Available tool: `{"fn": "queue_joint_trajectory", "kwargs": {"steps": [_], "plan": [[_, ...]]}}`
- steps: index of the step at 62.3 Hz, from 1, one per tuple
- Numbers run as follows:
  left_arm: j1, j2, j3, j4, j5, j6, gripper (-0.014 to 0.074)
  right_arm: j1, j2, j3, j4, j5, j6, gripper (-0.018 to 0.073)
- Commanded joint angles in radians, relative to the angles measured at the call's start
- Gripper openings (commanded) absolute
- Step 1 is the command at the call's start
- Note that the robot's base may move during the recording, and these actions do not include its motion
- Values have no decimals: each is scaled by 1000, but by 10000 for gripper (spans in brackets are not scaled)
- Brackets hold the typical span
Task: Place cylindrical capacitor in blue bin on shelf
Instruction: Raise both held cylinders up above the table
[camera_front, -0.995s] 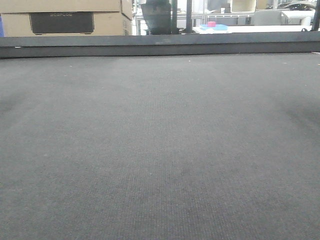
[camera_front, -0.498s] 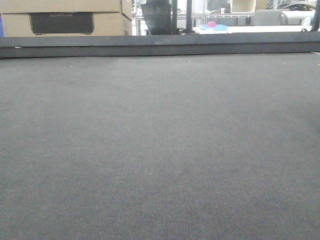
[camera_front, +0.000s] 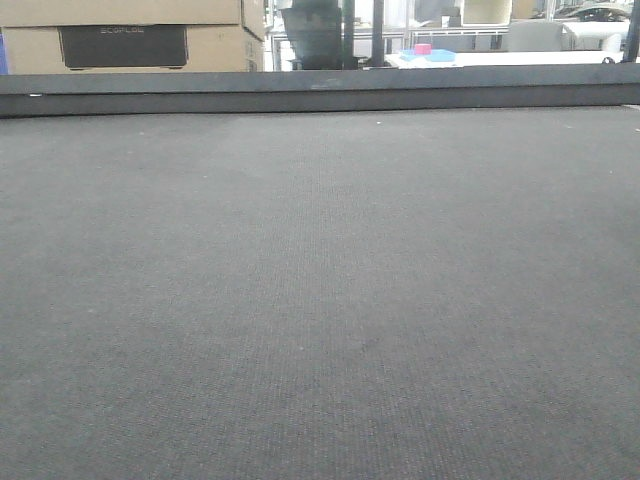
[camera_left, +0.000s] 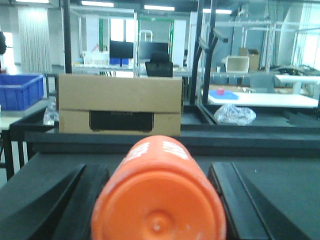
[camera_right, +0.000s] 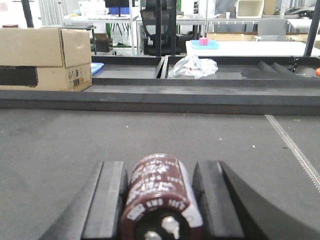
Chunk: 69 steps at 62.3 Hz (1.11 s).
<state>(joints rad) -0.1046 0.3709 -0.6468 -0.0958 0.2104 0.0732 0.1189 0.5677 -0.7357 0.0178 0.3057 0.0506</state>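
As clamped, cylindrical capacitor (camera_right: 160, 192): gripped between right gripper (camera_right: 160, 165) fingers, over grey table (camera_right: 60, 145).
Left gripper (camera_left: 156, 170): closed on orange can (camera_left: 157, 200).
Far edge: raised dark rail (camera_right: 160, 97), cardboard box (camera_right: 45, 57) seen behind.

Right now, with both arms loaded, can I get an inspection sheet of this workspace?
Surface: grey mat, nothing on it in the front view.
Job's things: cylindrical capacitor in right gripper; shelf, nothing seen.
Clutter: orange can in left gripper.
Grippers: each shut on its load.
Cables: nothing seen.
Surroundings: cardboard box, blue crate, plastic bag beyond the far edge.
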Motion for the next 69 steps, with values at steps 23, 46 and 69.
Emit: {"fn": "queue_joint_trajectory", "kwargs": {"steps": [23,46,69], "plan": [[-2,-17,1,4,-42,2,-111,-1,-8,-1,-12,-28,-4,-162],[-2,-17,1,4,-42,2,-111,-1,-8,-1,-12,-28,-4,-162],[-2,-17,1,4,-42,2,-111,-1,-8,-1,-12,-28,-4,-162]]}}
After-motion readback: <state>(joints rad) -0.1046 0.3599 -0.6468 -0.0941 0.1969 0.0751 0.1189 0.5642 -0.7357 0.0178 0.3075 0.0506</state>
